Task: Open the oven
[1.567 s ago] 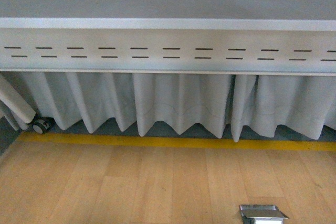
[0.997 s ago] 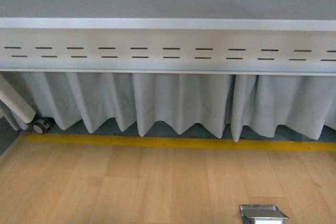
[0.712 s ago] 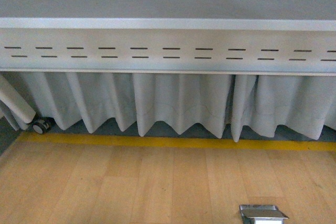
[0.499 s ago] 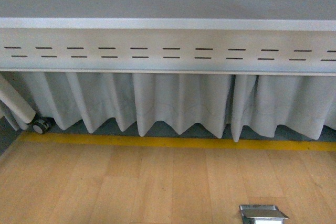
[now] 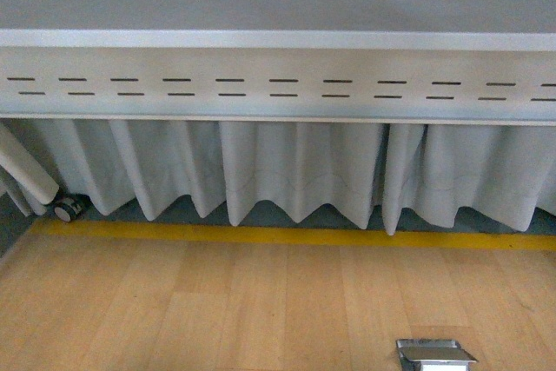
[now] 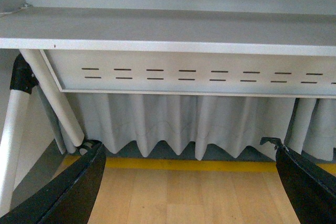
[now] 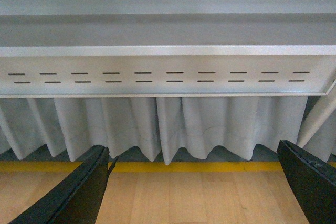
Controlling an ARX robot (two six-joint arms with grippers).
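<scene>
The oven is out of view in all three views. My left gripper (image 6: 189,182) is open and empty, its two black fingers (image 6: 73,192) wide apart over the wooden floor. My right gripper (image 7: 194,182) is open and empty too, its black fingers (image 7: 79,192) spread wide, facing the same table front. Neither gripper shows in the front view.
A grey table (image 5: 278,41) with a slotted front panel (image 5: 278,84) spans the view. A white pleated curtain (image 5: 295,171) hangs below it. A yellow floor line (image 5: 278,235) runs along the wooden floor (image 5: 217,310). A castor wheel (image 5: 65,208) and leg stand at left. A metal floor box (image 5: 434,354) sits at lower right.
</scene>
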